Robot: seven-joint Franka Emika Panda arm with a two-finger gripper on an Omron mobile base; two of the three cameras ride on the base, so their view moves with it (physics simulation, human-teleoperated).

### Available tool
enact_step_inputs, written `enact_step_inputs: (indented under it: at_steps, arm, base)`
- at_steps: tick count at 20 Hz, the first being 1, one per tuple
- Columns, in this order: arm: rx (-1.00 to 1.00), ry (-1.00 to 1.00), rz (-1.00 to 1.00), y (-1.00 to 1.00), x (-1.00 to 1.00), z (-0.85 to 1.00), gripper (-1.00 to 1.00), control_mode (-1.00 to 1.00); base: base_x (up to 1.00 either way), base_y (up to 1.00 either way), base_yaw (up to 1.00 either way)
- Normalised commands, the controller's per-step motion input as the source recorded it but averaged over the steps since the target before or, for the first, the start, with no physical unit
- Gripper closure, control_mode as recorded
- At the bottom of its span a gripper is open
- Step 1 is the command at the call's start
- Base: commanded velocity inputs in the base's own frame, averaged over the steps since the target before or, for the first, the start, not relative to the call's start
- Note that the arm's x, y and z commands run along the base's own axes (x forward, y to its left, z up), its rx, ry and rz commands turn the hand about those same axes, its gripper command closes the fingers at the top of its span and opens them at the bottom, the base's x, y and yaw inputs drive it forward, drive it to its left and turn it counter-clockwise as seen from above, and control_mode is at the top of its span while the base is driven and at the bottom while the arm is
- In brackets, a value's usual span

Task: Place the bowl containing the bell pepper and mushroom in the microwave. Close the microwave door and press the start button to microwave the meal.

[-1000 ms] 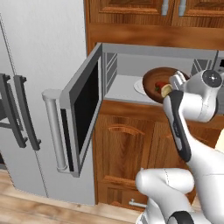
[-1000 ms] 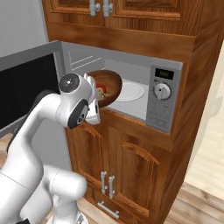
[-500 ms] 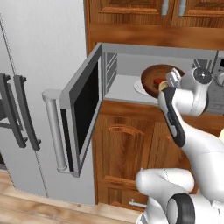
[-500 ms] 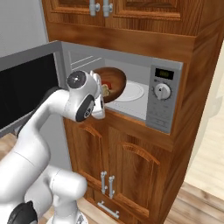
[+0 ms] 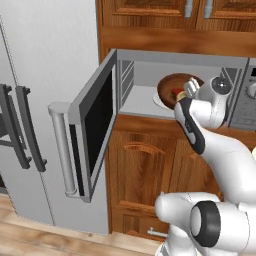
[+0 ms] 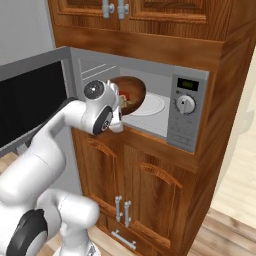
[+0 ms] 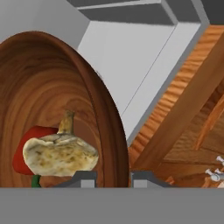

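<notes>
Your two-finger gripper (image 7: 113, 178) is clamped on the rim of the wide, dark reddish-brown wooden bowl (image 7: 52, 105), holding it tilted in the mouth of the boxy grey stainless-steel microwave (image 6: 150, 82), above the white round turntable plate (image 6: 150, 105). The small red bell pepper (image 7: 22, 153) and pale tan mushroom (image 7: 59, 153) sit inside the bowl. You are mid-placement: next, judge it needs levelling and lowering onto the plate before release, then the wide dark-glass microwave door (image 5: 95, 125) swung shut.

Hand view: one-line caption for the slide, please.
Tool clamped on the rim of the wooden bowl, mushroom and bell pepper inside, at the open microwave.
</notes>
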Motion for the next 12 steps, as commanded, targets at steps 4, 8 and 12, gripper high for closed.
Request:
enact_step_inputs:
  at_steps: [4,8,12]
  arm:
    - [0.0,-0.01,0.0,-0.03,0.4,-0.13,1.0,-1.0]
    - [0.0,-0.02,0.0,-0.18,0.37,0.0,1.0,-1.0]
    - [0.0,-0.01,0.0,-0.2,0.38,0.0,1.0,-1.0]
  base:
    - [0.0,0.0,0.0]
    - [0.0,0.0,0.0]
    - [0.0,0.0,0.0]
